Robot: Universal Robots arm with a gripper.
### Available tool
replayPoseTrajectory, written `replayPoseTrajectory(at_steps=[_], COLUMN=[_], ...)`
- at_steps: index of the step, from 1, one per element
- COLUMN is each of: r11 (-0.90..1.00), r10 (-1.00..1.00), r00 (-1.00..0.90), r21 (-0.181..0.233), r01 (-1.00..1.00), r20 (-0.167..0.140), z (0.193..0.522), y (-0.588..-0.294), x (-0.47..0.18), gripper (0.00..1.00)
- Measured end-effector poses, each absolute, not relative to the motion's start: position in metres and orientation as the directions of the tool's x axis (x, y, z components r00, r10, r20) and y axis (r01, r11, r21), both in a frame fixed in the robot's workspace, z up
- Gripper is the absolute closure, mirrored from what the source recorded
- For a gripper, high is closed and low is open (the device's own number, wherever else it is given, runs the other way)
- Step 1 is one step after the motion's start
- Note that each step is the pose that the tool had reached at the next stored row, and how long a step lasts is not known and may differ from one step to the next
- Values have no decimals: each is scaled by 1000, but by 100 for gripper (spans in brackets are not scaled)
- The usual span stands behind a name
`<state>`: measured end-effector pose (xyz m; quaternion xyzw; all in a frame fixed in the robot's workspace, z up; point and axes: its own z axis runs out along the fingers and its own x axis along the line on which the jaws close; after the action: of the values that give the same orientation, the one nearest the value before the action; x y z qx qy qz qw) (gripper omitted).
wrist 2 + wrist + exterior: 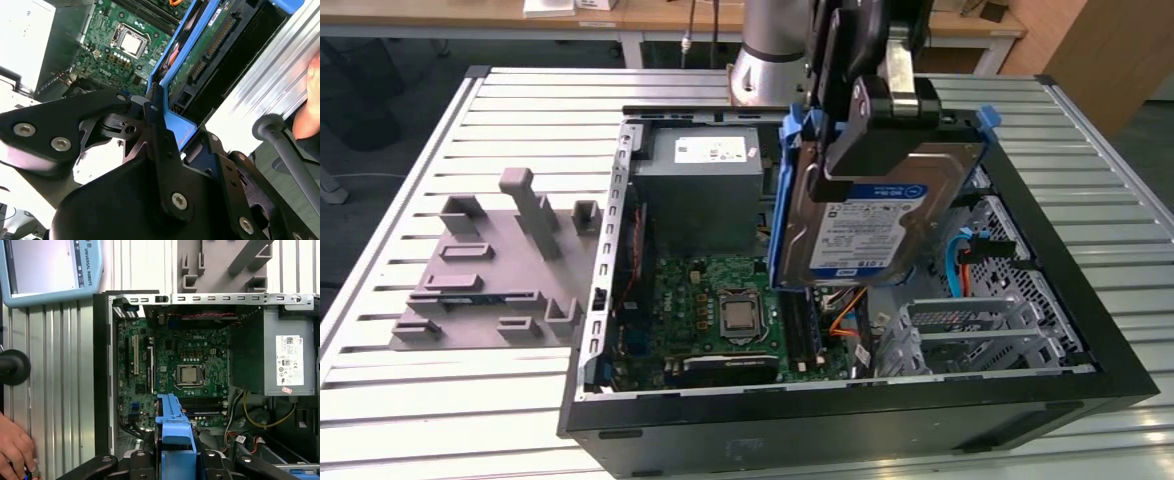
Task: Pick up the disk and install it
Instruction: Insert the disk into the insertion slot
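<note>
The disk (881, 215) is held by the pincer (874, 160), which is pinched on its upper end w/ one black finger (887, 120) laid across the labelled face. The disk is carried roughly upright, slightly tilted, over the open PC case (854, 405). Its white-and-blue label is turned toward the exterior view's camera. The blue carrier (790, 200) is seen along its edge on the exterior view's left. The disk is placed above the case interior, between the mobo (707, 300) and the metal drive cage (987, 320) on the exterior view's right. Whether its lower edge touches anything inside can't be told.

The grey PSU (700, 185), w/ a white sticker, is seated at the far end of the case, just beside the disk on the exterior view's left. The CPU (739, 316) is seen on the mobo.

In the first wrist view the carrier (175, 432) is seen edge-on between the pincer's black links, w/ the mobo (170, 365) beyond it. In the second wrist view a finger (160, 145) is pressed against the carrier (175, 125), and the mobo's green circuit board (200, 55) is seen beyond it.

The case is laid on a slatted metal desk (520, 110). A grey plastic fixture (487, 275) is set on the desk beside the case, on the exterior view's left. A person's hand (15, 450) is rested on the desk – apart from the case – and a pendant w/ a screen (50, 270) is laid there too.
</note>
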<state>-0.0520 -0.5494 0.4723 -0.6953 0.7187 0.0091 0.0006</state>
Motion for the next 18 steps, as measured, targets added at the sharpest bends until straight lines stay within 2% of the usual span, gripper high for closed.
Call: replayPoseTrajectory(at_steps=[18], r11=[33], r10=[-999], r00=[-33], r21=[12], r01=[-999], r20=[-10], z=[465], y=[-569], x=[-26], gripper=[64])
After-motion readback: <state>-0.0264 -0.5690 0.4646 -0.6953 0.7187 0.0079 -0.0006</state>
